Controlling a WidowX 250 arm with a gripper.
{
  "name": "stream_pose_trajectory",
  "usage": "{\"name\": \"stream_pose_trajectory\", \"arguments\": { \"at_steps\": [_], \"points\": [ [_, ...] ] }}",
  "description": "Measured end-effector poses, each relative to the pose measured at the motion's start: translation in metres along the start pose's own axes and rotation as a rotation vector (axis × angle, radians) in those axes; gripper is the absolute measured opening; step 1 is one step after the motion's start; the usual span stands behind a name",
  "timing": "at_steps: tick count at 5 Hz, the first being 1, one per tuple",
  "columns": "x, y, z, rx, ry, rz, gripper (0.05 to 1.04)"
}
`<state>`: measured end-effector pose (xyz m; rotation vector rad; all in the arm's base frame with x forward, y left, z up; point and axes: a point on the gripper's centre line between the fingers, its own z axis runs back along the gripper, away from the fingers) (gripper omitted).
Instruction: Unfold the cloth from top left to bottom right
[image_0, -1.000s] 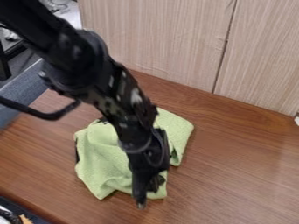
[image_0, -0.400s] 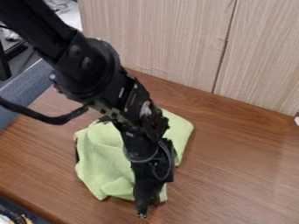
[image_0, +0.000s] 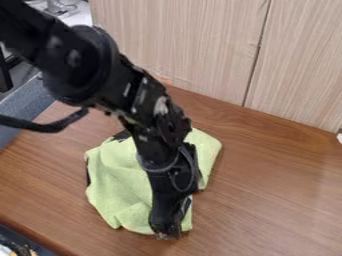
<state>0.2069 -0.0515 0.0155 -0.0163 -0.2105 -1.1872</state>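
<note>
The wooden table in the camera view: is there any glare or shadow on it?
Camera view: a soft, pale sheen on the right of the wooden table; a faint shadow along the right edge of the green cloth; small highlights on the black arm.

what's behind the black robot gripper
Light green fabric cloth shows on both sides of the black robot gripper, with brown wooden table beyond its tip. What the gripper covers cannot be seen.

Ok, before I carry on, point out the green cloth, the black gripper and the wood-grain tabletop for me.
Green cloth (image_0: 117, 187): camera view, on its left part.
Black gripper (image_0: 167, 232): camera view, at its lower tip.
Wood-grain tabletop (image_0: 280, 195): camera view, on the bare surface right of the cloth.
</note>
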Motion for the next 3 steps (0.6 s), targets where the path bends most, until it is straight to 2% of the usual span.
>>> {"name": "stream_pose_trajectory", "arguments": {
  "at_steps": [2,3],
  "points": [
    [0.009,0.019,0.039,0.059,-0.073,0.021,1.004],
    [0.008,0.021,0.040,0.069,-0.063,0.003,1.001]
  ]
}}
